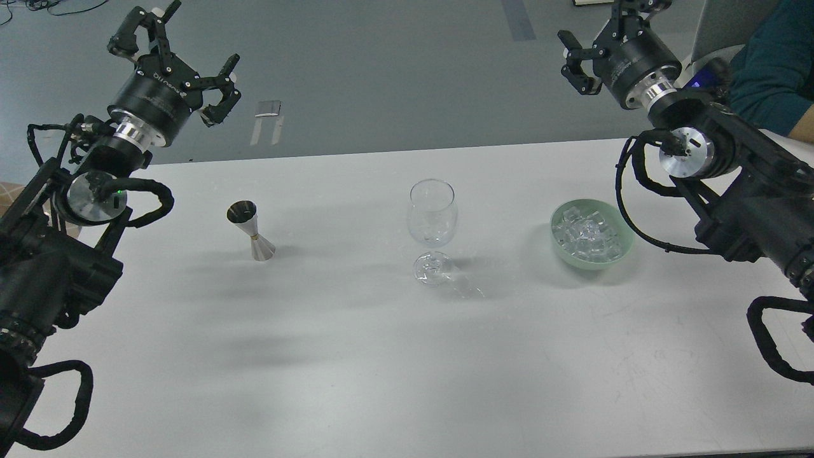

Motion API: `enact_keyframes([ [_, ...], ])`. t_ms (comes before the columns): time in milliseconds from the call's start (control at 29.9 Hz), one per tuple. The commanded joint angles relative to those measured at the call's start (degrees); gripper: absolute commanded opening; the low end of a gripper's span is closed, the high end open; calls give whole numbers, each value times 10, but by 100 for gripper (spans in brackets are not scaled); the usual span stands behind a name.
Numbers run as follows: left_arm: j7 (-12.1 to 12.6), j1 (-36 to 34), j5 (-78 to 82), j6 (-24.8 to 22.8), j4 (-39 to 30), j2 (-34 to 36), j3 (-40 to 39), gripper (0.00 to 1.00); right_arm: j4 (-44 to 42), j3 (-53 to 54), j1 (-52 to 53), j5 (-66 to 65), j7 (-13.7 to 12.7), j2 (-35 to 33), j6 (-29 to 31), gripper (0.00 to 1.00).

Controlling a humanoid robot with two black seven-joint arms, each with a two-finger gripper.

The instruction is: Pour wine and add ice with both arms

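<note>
A clear stemmed wine glass (432, 222) stands upright at the middle of the white table (356, 356). A steel jigger (250, 229) stands to its left. A pale green bowl (620, 249) to the right holds the ice (586, 235), a heap of small clear cubes. My left gripper (181, 57) is open and empty, raised beyond the table's far left edge, well above the jigger. My right gripper (604, 32) is open and empty, raised beyond the far right edge, above and behind the bowl; its top is cut off by the frame.
A person in a teal top (772, 63) sits at the far right behind my right arm. Grey floor lies beyond the table's far edge. Black cable loops hang off both arms near the table's left and right sides.
</note>
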Motion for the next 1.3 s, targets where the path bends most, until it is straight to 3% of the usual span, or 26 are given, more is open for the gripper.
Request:
enact_keyframes([
  [0, 6, 3, -4, 15, -32, 14, -1, 94, -1, 0, 1, 0, 0, 0, 0, 100],
  [134, 8, 40, -45, 45, -99, 40, -17, 94, -2, 0, -1, 0, 0, 0, 0, 100],
  [301, 42, 142, -167, 116, -229, 108, -53, 94, -3, 0, -3, 0, 0, 0, 0, 100],
  [368, 48, 176, -199, 123, -259, 124, -68, 95, -3, 0, -2, 0, 0, 0, -1, 100],
  [602, 70, 388, -294, 134, -413, 155, -164, 96, -7, -1, -4, 0, 0, 0, -4, 100],
  [669, 78, 479, -305, 134, -467, 142, -195, 96, -8, -1, -3, 0, 0, 1, -4, 100],
  [736, 79, 526, -305, 131, -483, 122, -199, 96, -9, -2, -4, -1, 0, 2, -4, 100],
  [869, 80, 575, -302, 132, -483, 62, -198, 96, -10, -2, -4, -2, 0, 7, -10, 100],
  [1003, 97, 574, -295, 138, -460, -4, -192, 96, -10, -4, -5, -2, -1, 7, -11, 100],
  [1271, 104, 503, -257, 144, -325, -115, -193, 97, -9, -24, -4, -2, -1, 6, -13, 100],
])
